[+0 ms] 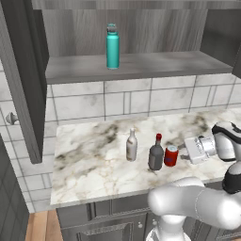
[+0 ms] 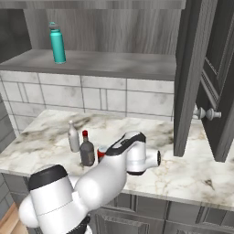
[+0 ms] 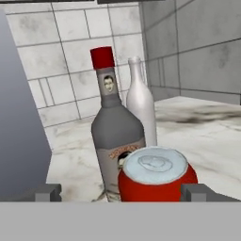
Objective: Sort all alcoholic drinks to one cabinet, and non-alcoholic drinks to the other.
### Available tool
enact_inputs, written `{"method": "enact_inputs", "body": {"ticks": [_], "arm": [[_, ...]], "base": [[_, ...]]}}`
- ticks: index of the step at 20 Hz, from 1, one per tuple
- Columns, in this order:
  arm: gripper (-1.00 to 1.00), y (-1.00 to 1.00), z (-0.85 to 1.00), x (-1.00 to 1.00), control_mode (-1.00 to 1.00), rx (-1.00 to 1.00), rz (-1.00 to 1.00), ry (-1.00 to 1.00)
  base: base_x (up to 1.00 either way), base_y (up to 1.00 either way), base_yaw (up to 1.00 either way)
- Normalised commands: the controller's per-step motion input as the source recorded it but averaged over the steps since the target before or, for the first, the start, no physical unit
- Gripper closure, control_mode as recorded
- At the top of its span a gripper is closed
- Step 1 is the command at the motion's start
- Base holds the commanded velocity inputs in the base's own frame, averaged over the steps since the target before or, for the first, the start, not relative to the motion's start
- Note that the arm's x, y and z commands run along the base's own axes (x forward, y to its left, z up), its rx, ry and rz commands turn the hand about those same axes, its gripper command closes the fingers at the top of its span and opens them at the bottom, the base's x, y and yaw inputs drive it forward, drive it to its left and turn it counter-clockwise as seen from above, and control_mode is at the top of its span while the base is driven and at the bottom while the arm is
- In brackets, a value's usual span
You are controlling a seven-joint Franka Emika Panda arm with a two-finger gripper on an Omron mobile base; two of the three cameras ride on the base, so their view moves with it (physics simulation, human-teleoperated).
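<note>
On the marble counter (image 1: 89, 164) a red soda can (image 1: 171, 156) stands beside a squat dark grey bottle with a red cap (image 1: 156, 153). A slim pale bottle (image 1: 132, 146) is just left of them. My gripper (image 1: 181, 151) reaches in from the right, level with the can, and is open. In the hand view the can (image 3: 156, 175) sits close in front between the spread fingertips (image 3: 200, 192), nearer the right one, with the dark bottle (image 3: 115, 136) and pale bottle (image 3: 140, 106) behind it. A teal bottle (image 1: 112, 47) stands on the open cabinet's shelf (image 1: 150, 66).
The cabinet's doors hang open on both sides, one at the left (image 1: 23, 80) and one at the right (image 2: 187, 77) with round knobs (image 2: 208, 114). A tiled wall backs the counter. Lower drawers (image 1: 103, 221) run under its front edge.
</note>
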Motion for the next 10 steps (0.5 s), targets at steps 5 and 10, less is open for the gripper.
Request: {"method": "enact_inputs", "body": {"ticks": [5,10], "arm": [[-1.0,0.0,-0.06,0.19,-1.0,0.0,0.0,0.0],[-1.0,0.0,-0.03,0.23,-1.0,0.0,0.0,0.0]], "base": [[0.0,0.0,0.0],[0.0,0.0,0.0]]}}
